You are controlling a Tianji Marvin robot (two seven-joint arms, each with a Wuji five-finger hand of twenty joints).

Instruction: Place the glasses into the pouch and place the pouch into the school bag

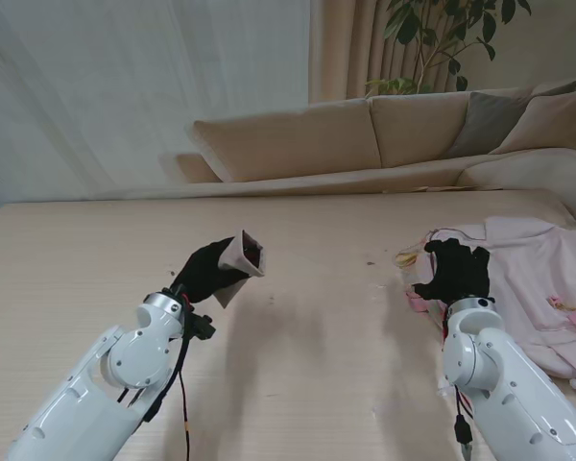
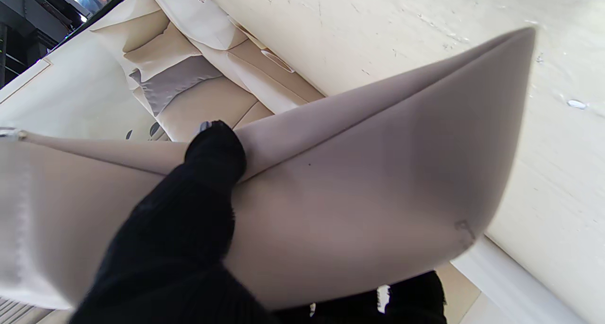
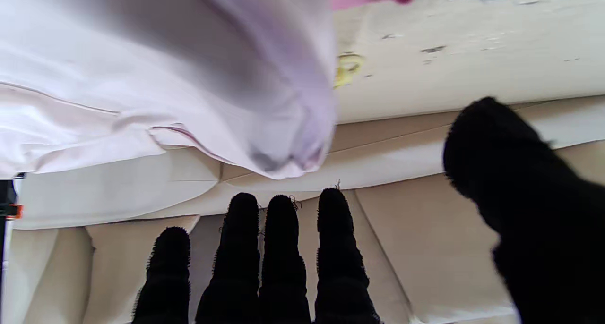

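My left hand (image 1: 204, 272) pinches the beige pouch (image 1: 242, 257) above the table (image 1: 317, 346), its long axis tilted up w/ dark open mouth facing right toward the pink school bag (image 1: 533, 279), where my right hand (image 1: 456, 272) hovers w/ fingers (image 3: 283, 248) spread, holding nothing; beige sofa (image 1: 365, 134) beyond.

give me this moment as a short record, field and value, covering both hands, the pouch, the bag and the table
left hand: shut on the pouch, holding it off the table
pouch: beige, mouth open and facing right toward the bag, dark inside
glasses: cannot tell; not visible on the table, and the pouch interior is too dark to check
right hand: open, fingers spread, holding nothing, at the left edge of the bag
school bag: pale pink, lying flat on the table's right side
table: light wood, scuffed surface
task stage: pouch not yet in the bag
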